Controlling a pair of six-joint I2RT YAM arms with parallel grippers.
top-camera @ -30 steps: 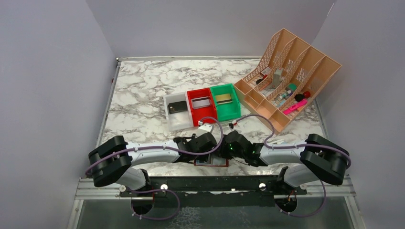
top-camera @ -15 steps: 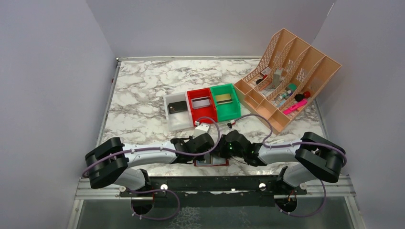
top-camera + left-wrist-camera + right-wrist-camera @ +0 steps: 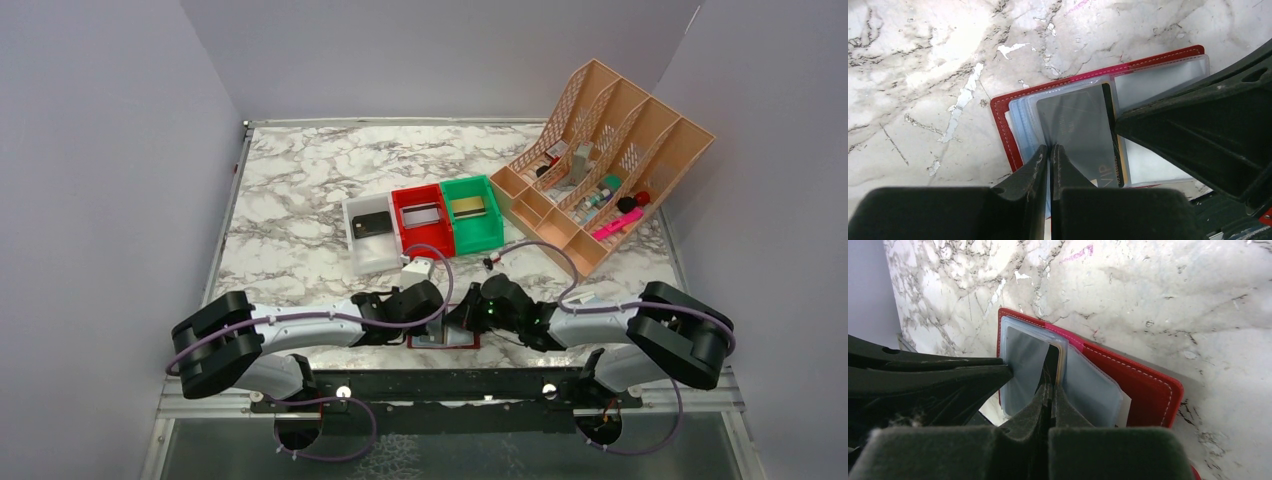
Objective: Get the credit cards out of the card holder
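Note:
The dark-red card holder (image 3: pixel 443 340) lies open at the table's near edge between both grippers. Its red cover (image 3: pixel 1003 130) and light-blue clear pockets show in the left wrist view. My left gripper (image 3: pixel 1049 149) is shut on the edge of a clear pocket sleeve. A black credit card (image 3: pixel 1107 135) marked VIP sits in the pockets. In the right wrist view my right gripper (image 3: pixel 1050 386) is shut on the edge of that black card (image 3: pixel 1052 362), above the red cover (image 3: pixel 1143 390). The fingertips are hidden in the top view.
A white bin (image 3: pixel 372 250) holds a black card, a red bin (image 3: pixel 405 225) a silver card, a green bin (image 3: pixel 480 232) a gold card. A peach desk organiser (image 3: pixel 640 150) with small items stands at the back right. The metal table rail runs just in front of the card holder.
My left arm's elbow has drifted left and its wrist has turned a little. Both grippers stay at the card holder, which has not moved.

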